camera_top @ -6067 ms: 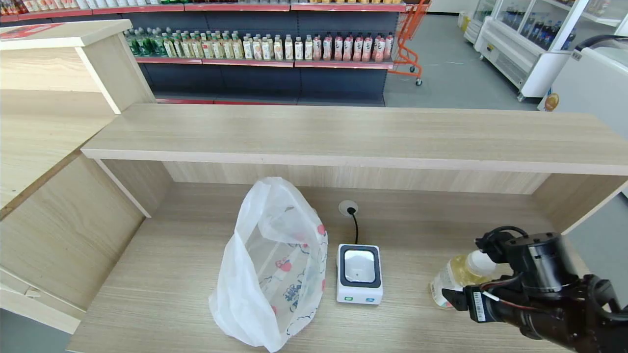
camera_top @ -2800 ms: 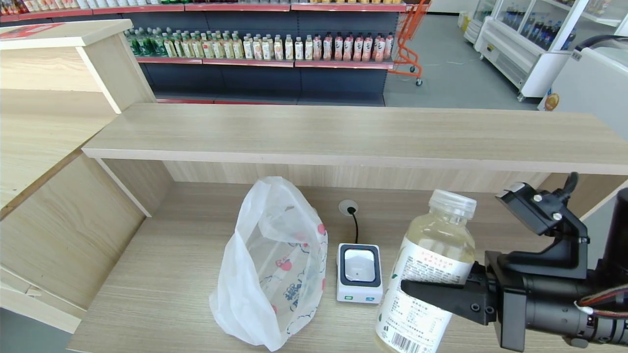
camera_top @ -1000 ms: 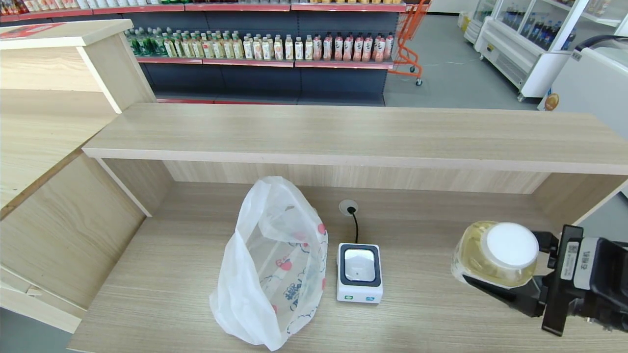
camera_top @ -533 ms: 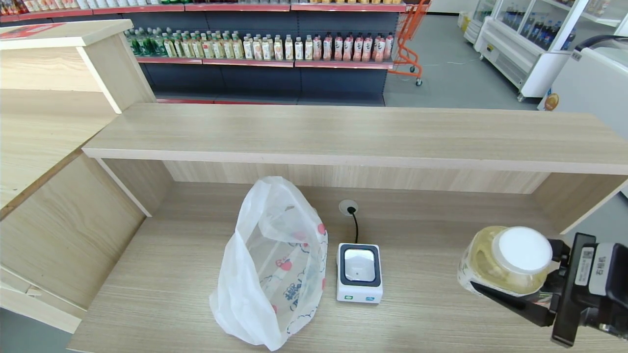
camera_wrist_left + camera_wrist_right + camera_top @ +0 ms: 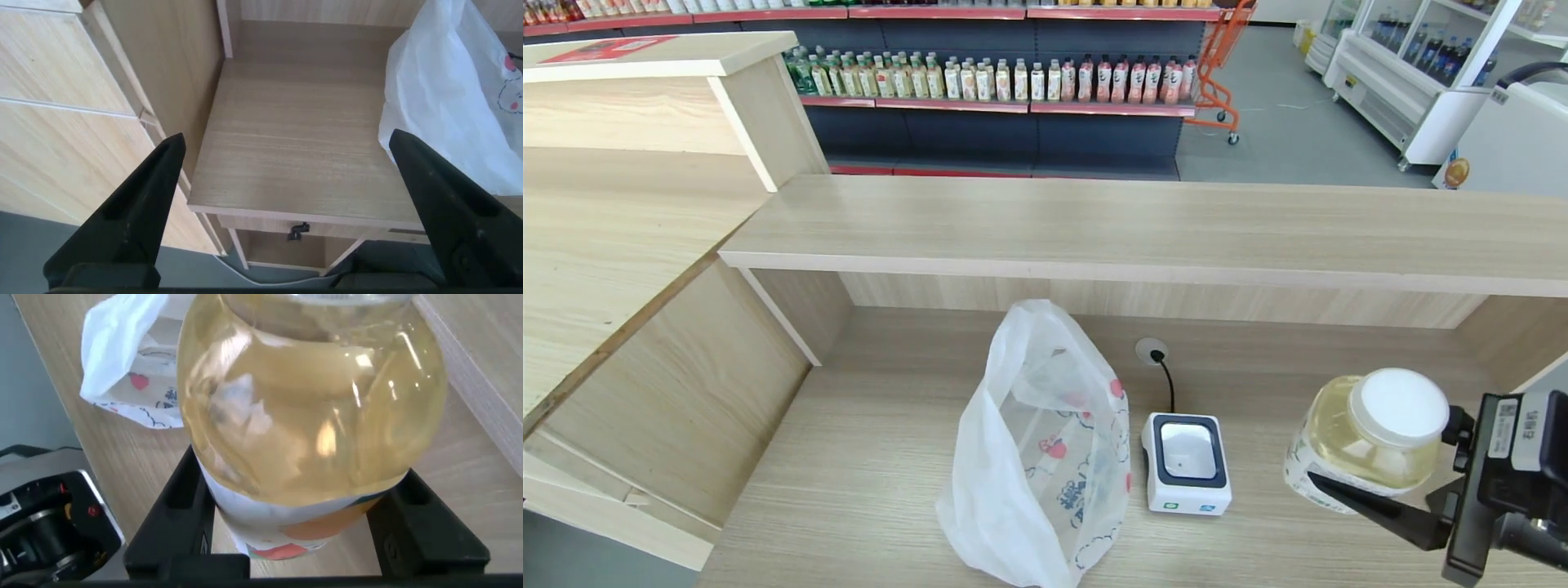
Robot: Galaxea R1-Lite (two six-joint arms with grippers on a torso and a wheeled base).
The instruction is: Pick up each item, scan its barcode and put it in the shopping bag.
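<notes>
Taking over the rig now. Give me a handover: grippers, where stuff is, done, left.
Right gripper: shut on the bottle, held off the counter to the right of the scanner, cap towards the head camera.
Left gripper: open, holding nothing, above the counter's left end beside the bag.
Bag stands open just left of the scanner; nothing seen in it.
Done: bottle picked up.
Left: scan its barcode (no sign that it has been scanned), then put it in the bag.
</notes>
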